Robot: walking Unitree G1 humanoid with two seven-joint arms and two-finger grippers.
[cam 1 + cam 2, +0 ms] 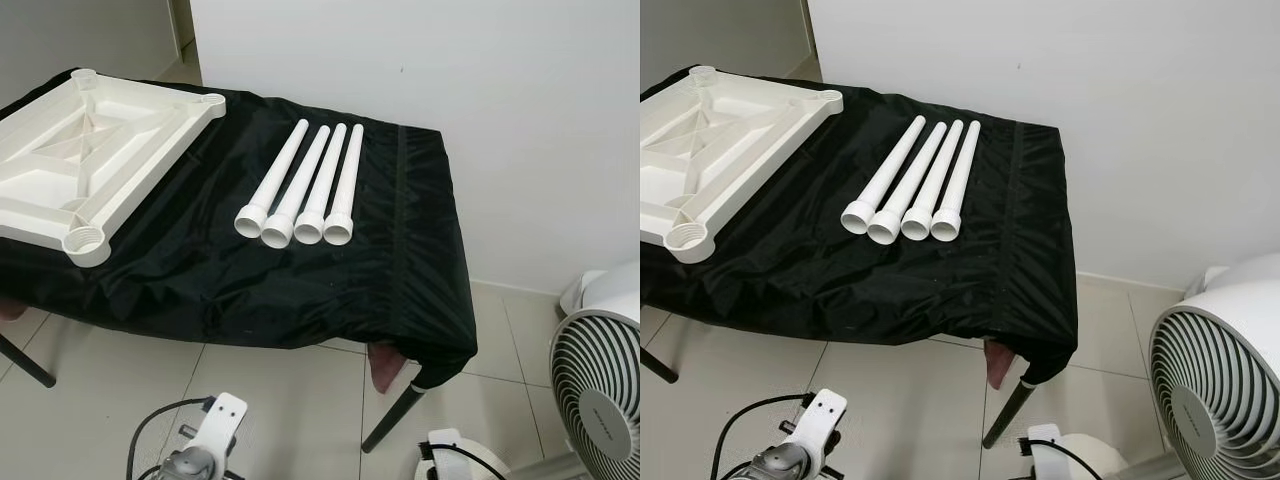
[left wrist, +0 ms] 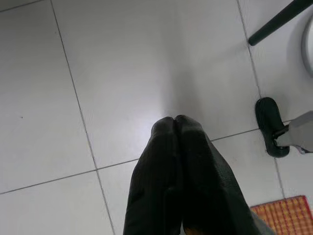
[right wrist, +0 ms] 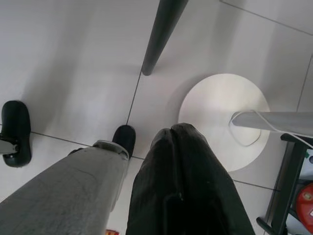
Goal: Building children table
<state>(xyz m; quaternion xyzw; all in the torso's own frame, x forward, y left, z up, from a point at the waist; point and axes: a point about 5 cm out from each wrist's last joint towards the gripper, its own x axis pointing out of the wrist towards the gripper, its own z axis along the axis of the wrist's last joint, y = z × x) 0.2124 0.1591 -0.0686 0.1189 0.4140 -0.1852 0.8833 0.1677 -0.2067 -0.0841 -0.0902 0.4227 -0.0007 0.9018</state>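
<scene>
A white plastic tabletop (image 1: 80, 160) lies upside down at the left end of a table covered in black cloth (image 1: 200, 270), with threaded leg sockets (image 1: 88, 243) at its corners. Several white tube legs (image 1: 300, 185) lie side by side on the cloth to its right, wide ends toward me. Both arms hang well above the floor. My left gripper (image 2: 174, 120) is shut with nothing in it, pointing at the pale floor tiles. My right gripper (image 3: 171, 129) is also shut and empty, above the fan's round base (image 3: 222, 117).
A white standing fan (image 1: 598, 390) stands at the right on the tiled floor. The black table leg (image 1: 392, 418) slants down near the front right corner. A white wall (image 1: 450, 80) runs behind the table. An orange mat (image 2: 283, 215) lies on the floor.
</scene>
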